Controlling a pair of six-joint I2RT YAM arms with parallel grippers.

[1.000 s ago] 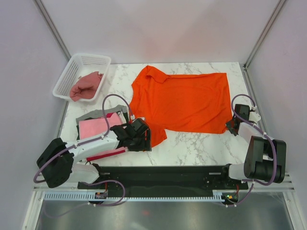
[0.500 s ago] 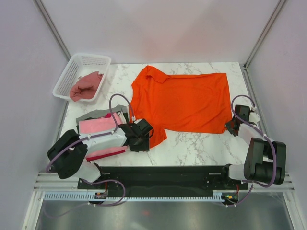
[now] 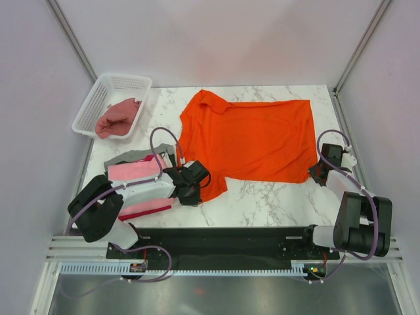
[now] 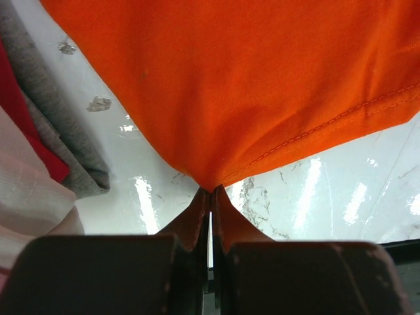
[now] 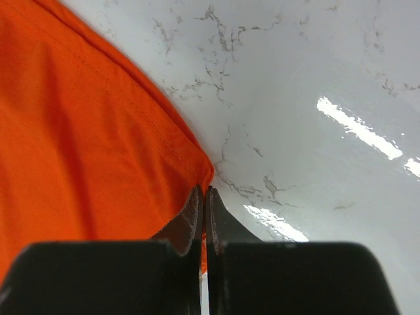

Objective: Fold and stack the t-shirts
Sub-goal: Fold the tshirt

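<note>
A bright orange t-shirt (image 3: 252,138) lies spread flat on the marble table (image 3: 262,197). My left gripper (image 3: 197,186) is shut on its near-left sleeve tip; in the left wrist view the orange cloth (image 4: 230,98) runs to a point between the closed fingers of that gripper (image 4: 210,191). My right gripper (image 3: 317,173) is shut on the shirt's near-right corner, and the orange hem (image 5: 98,144) ends at its fingers (image 5: 203,193). A stack of folded t-shirts (image 3: 134,172), pink on top with grey and red beneath, sits at the near left. A dusty rose t-shirt (image 3: 118,118) lies crumpled in the basket.
The white mesh basket (image 3: 98,98) stands at the far left corner. The grey and red edges of the folded stack (image 4: 46,131) lie just left of my left gripper. Grey walls close in the table on three sides.
My left gripper lowered to the orange sleeve tip and closed on it. The right arm stayed still.
</note>
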